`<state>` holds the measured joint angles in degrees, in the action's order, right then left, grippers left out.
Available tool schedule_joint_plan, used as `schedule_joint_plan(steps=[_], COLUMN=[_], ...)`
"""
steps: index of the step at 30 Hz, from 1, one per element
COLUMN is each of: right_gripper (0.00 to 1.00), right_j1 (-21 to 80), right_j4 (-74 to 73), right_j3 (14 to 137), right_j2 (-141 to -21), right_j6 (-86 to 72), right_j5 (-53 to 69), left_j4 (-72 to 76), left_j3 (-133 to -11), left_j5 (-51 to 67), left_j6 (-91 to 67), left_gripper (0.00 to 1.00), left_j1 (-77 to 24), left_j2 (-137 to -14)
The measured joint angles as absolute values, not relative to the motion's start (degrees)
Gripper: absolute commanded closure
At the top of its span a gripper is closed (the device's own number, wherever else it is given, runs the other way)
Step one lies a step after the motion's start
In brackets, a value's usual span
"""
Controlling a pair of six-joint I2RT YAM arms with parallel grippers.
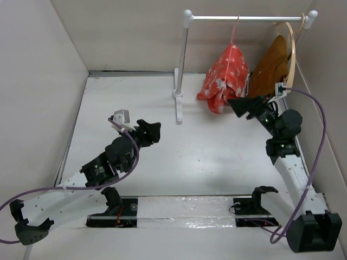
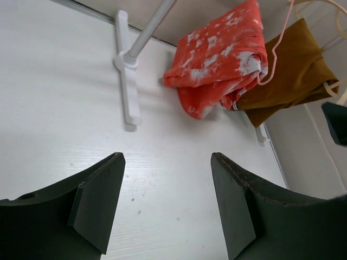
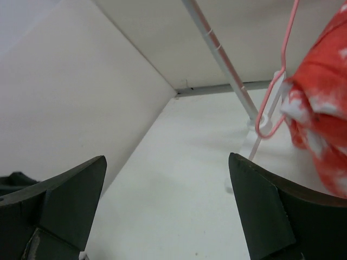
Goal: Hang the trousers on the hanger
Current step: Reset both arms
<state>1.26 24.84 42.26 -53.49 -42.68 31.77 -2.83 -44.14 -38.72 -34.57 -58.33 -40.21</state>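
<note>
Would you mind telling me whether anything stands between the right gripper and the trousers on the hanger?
Nothing visible does: the open right gripper sits close beside the trousers, which hang from the pink hanger, with no object between them.

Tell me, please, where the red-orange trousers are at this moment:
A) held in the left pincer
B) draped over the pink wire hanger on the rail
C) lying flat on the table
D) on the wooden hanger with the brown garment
B: the trousers hang folded over the pink hanger, whose hook is on the rail, while the left pincer and the right pincer are both open and empty.
</note>
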Motion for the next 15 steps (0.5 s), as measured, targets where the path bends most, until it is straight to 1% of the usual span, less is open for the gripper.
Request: schedule_joint_plan(steps=[7, 15], right_gripper=[0.00, 0.00], right_j1=[3.09, 5.13], right_j4=[14.85, 2.79], right_j3=[32.56, 23.90], right_j2=[-39.13, -35.05], right_j6=[-33.41, -25.80], right_j5=[31.14, 30.04], left_j4=[-12.08, -20.82], left_j3=[-38.76, -32.16], left_j5=[-44.47, -47.18], left_j6=[-40.29, -48.14], left_gripper=[0.38, 0.37], left_j1=[-58.35, -58.33], left_j2=[-29.54, -11.27])
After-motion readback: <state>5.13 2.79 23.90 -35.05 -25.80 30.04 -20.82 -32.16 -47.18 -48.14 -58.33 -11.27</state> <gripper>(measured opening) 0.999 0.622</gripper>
